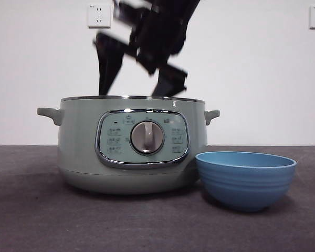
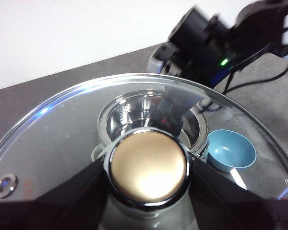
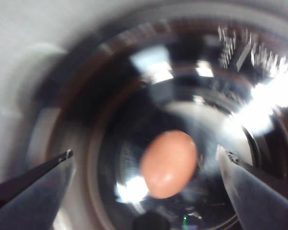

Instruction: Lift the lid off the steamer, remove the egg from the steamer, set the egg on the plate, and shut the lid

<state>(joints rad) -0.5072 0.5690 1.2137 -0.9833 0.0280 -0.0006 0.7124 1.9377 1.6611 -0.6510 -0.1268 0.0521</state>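
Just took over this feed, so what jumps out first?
The brown egg lying in the shiny pot of the round sage-green steamer, between the right gripper's open jaws. The left gripper holds the clear glass lid by its knob, off the steamer.

Egg (image 3: 169,164) (brown) inside open steamer (image 1: 131,144)

Front view: even, bright lighting; arm at upper centre motion-blurred. Right wrist view: heavily blurred, with glare at right edge.

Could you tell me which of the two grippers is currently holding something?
The left gripper: it clamps the lid by its knob, whereas the right gripper hangs open over the egg.
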